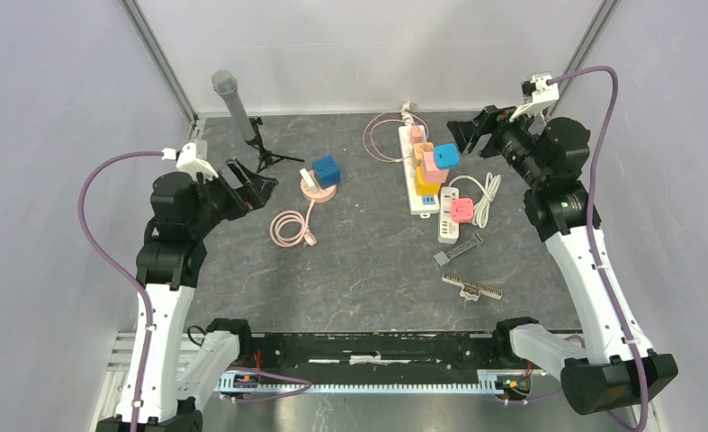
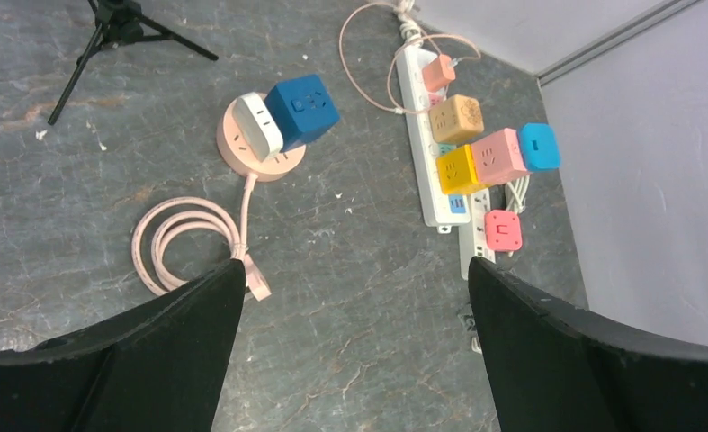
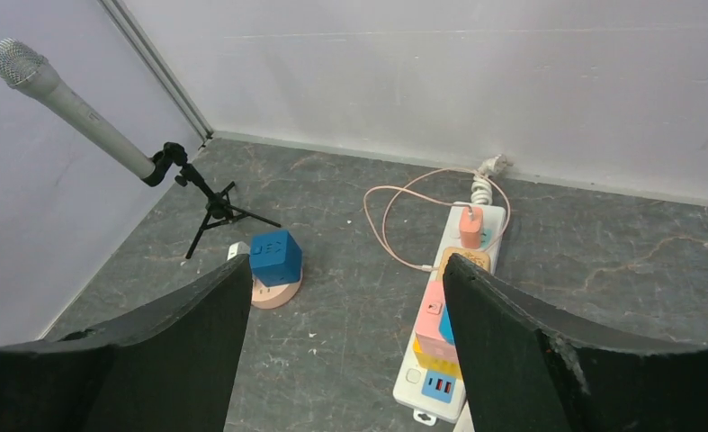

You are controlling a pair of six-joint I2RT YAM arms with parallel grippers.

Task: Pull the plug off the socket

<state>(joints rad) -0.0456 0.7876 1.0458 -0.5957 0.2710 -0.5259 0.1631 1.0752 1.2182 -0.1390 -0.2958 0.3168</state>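
My left fingers and right fingers both stand wide, empty. The pink plug sits in the strip, far right on the bench, near my right fingers. Likely light, stiff, slick plastic: pinch its flat sides, pull straight.

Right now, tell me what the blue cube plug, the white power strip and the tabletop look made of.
Blue cube plug: likely moulded plastic, smooth satin, with rounded edges and soft highlights.
White power strip: probably smooth hard plastic, uniform white with crisp sockets.
Tabletop: dark grey with pale veins, stone-like or a printed mat; matte, cannot tell which.
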